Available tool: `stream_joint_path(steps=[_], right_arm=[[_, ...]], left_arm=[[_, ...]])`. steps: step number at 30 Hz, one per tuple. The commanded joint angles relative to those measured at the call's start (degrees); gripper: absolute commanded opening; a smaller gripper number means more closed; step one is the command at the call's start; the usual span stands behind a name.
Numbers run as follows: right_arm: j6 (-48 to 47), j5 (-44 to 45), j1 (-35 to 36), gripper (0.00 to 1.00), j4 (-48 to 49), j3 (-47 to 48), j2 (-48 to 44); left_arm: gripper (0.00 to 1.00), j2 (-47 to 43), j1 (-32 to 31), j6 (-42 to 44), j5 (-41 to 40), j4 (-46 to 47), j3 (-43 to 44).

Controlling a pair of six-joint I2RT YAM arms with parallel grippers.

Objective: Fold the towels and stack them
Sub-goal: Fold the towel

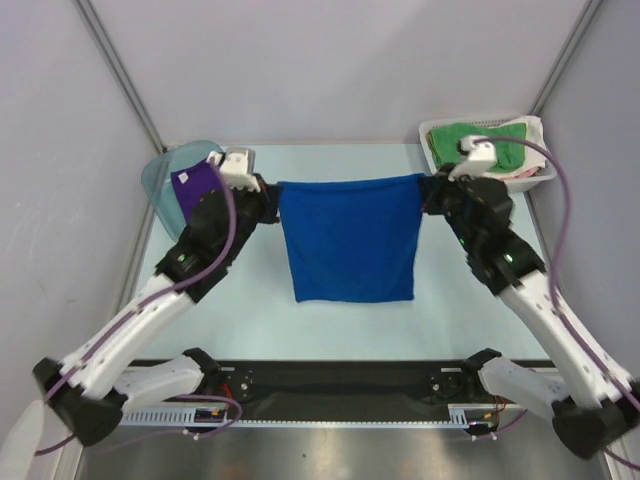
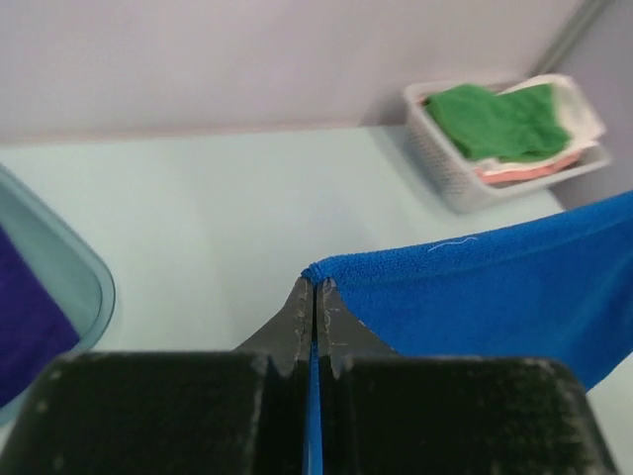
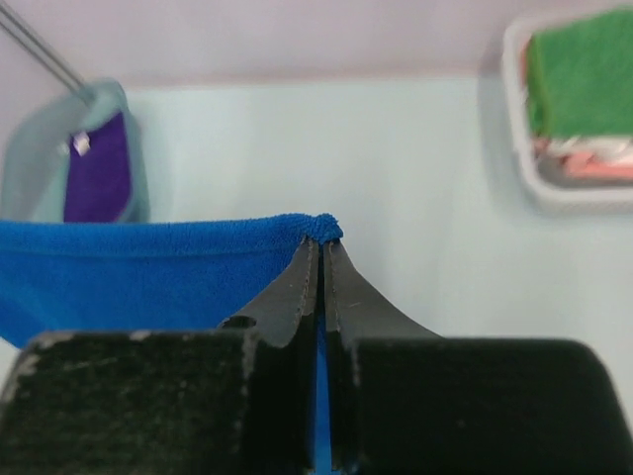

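The royal blue towel (image 1: pixel 348 240) hangs stretched between both arms above the table, its top edge taut and its lower edge near the table's middle. My left gripper (image 1: pixel 268 195) is shut on its top left corner (image 2: pixel 318 272). My right gripper (image 1: pixel 430 190) is shut on the top right corner (image 3: pixel 322 228). The dark purple towel (image 1: pixel 193 187) lies in a translucent teal bin (image 1: pixel 160 180) at the back left. The green towel (image 1: pixel 492 143) lies in a white basket (image 1: pixel 432 148) at the back right.
The white basket (image 2: pixel 440 163) also holds a white cloth (image 2: pixel 579 109) and a pinkish item (image 2: pixel 534 170) under the green towel (image 2: pixel 495 119). Grey walls with metal corner posts close in the back and sides. A black rail runs along the near edge.
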Motion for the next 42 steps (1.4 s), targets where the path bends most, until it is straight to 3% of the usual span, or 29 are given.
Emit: stream_joint_path(steps=[1,6,10,14,16,23,29,42], right_arm=[[2.88,-8.35,-4.88,0.0,8.11,-3.03,12.17],[4.91,-13.48,-10.68,0.0,18.65,3.37,37.88],[5.53,-15.85,-12.62,0.0,19.91,15.74,53.89],[5.79,-17.0,-13.68,0.0,16.93,30.41,64.04],[5.53,-16.74,-13.86,0.0,16.57,33.08,67.12],[4.56,-16.74,-14.73,0.0,16.92,38.36,72.14],[5.61,-17.79,-15.52,0.0,19.02,33.8,71.62],[8.6,-19.03,-15.96,0.0,21.75,18.25,62.4]], left_arm=[[0.0,10.47,8.62,-5.04,6.12,6.38,-2.12],[0.0,30.44,15.05,-6.72,8.93,16.91,3.31],[0.0,46.26,19.01,-7.34,10.87,17.83,16.11],[0.0,56.55,22.26,-6.9,12.19,14.93,25.73],[0.0,57.8,23.5,-6.55,11.94,15.45,27.66],[0.0,61.49,25.08,-5.41,11.93,15.02,30.83],[0.0,63.61,25.17,-5.93,14.91,14.57,31.1],[0.0,53.6,25.08,-9.1,14.74,16.77,15.03]])
